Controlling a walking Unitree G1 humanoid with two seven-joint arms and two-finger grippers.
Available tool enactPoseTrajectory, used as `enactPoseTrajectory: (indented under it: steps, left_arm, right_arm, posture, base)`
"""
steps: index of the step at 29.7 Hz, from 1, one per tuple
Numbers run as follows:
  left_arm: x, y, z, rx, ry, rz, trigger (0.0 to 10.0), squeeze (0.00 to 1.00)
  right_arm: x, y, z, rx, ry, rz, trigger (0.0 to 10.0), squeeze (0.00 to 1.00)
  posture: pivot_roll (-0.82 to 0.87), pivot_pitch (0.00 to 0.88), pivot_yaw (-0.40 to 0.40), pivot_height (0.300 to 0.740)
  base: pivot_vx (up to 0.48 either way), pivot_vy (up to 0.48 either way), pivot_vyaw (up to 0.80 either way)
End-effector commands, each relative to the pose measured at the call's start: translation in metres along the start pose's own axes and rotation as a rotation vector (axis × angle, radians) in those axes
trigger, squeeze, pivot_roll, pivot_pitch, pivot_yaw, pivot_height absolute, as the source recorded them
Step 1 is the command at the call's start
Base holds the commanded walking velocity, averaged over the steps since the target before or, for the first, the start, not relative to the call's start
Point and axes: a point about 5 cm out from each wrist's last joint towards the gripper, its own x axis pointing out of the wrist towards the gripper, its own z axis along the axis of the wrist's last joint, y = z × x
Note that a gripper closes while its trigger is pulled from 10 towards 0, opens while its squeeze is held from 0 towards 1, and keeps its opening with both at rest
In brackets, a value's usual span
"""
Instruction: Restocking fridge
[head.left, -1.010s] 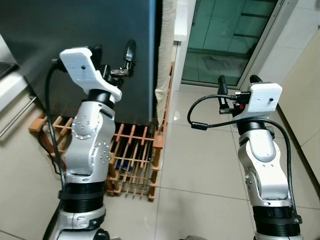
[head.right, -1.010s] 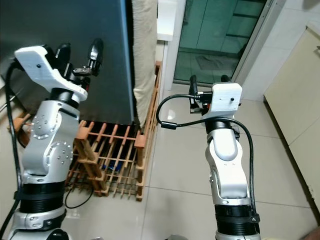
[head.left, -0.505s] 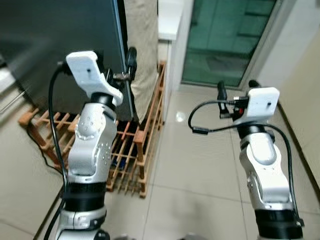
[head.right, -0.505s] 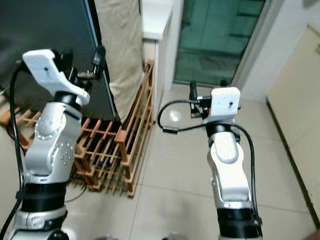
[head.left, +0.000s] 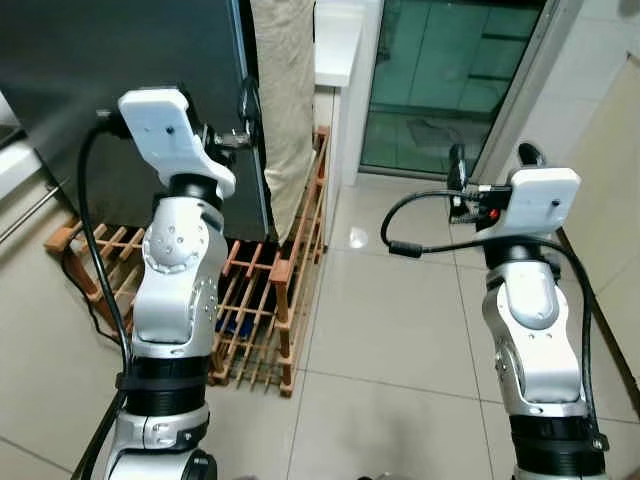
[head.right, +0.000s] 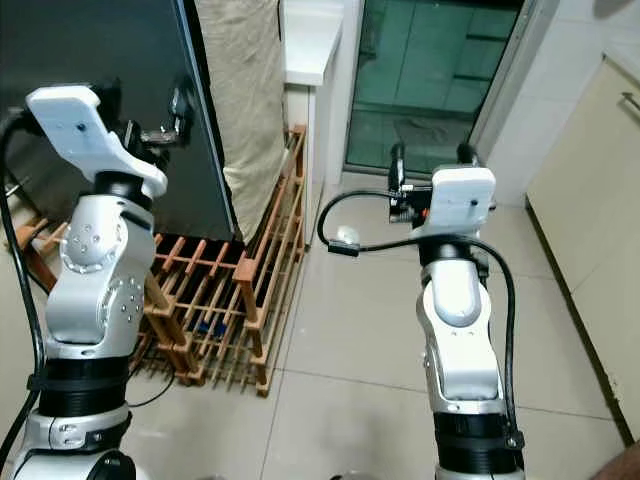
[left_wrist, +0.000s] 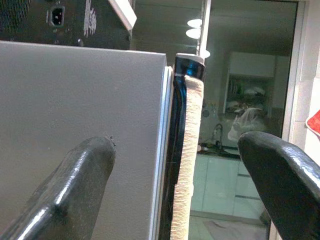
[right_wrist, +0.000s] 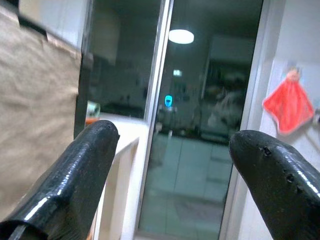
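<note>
Left claw (head.left: 247, 110) raised at dark fridge (head.left: 110, 90) edge, fingers spread, holding nothing.
Eye views: right claw (head.left: 492, 168) released, well apart over floor tiles (head.left: 390, 330), facing glass door (head.left: 450, 80); wooden rack (head.left: 265, 300) under fridge. Left wrist view: fingers (left_wrist: 75, 185) straddle fridge door edge (left_wrist: 172, 150). Right wrist view: fingers (right_wrist: 70, 175) apart, empty.

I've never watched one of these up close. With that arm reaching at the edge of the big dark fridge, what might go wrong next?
A few guesses:

1. The left gripper is open at the fridge edge, gripping nothing. It may close on the beige cloth hanging beside it rather than the door.
2. The wooden rack lies on the floor beside the left arm; a forward step might catch it.
3. The right gripper hangs open toward the glass door; a turn may swing it close.
</note>
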Motion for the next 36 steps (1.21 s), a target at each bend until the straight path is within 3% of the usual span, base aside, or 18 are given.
enactPoseTrajectory:
  steps: [1, 9, 14, 20, 27, 31, 36]
  left_arm:
    - [0.001, -0.001, 0.004, -0.011, -0.016, 0.006, 10.0, 0.0]
    - [0.0, -0.005, 0.001, 0.048, -0.014, -0.03, 10.0, 0.0]
    - [-0.001, -0.008, -0.002, 0.042, -0.004, -0.053, 10.0, 0.0]
    - [-0.002, -0.009, -0.006, 0.049, 0.019, -0.053, 10.0, 0.0]
    - [0.003, 0.001, -0.021, -0.009, 0.11, 0.034, 10.0, 0.0]
    - [0.01, -0.006, -0.035, -0.021, 0.197, 0.025, 10.0, 0.0]
    - [0.011, -0.012, -0.041, -0.072, 0.236, -0.022, 10.0, 0.0]
  right_arm:
    - [0.002, -0.002, 0.005, -0.023, -0.03, 0.002, 10.0, 0.0]
    - [0.0, 0.001, 0.001, -0.037, -0.02, 0.022, 10.0, 0.0]
    - [-0.002, 0.001, -0.001, -0.041, -0.012, 0.027, 10.0, 0.0]
    - [-0.003, 0.001, -0.002, -0.046, -0.006, 0.028, 10.0, 0.0]
    - [-0.004, 0.0, -0.004, -0.051, 0.001, 0.027, 10.0, 0.0]
    - [-0.005, 0.001, -0.005, -0.049, 0.004, 0.026, 10.0, 0.0]
    - [-0.006, 0.001, -0.007, -0.041, 0.017, 0.022, 10.0, 0.0]
  posture:
    - [-0.1, 0.0, 0.001, 0.74]
    - [-0.11, 0.0, 0.002, 0.74]
    - [-0.11, 0.0, 0.002, 0.74]
    - [-0.11, 0.0, 0.006, 0.74]
    - [-0.12, 0.0, 0.012, 0.74]
    - [-0.13, 0.0, 0.014, 0.74]
    - [-0.14, 0.0, 0.025, 0.74]
  base:
    - [0.345, 0.319, 0.0]
    - [0.394, 0.178, 0.0]
    - [0.48, 0.0, 0.0]
    - [0.0, 0.0, 0.0]
    - [0.0, 0.0, 0.0]
    - [0.0, 0.0, 0.0]
    - [0.0, 0.0, 0.0]
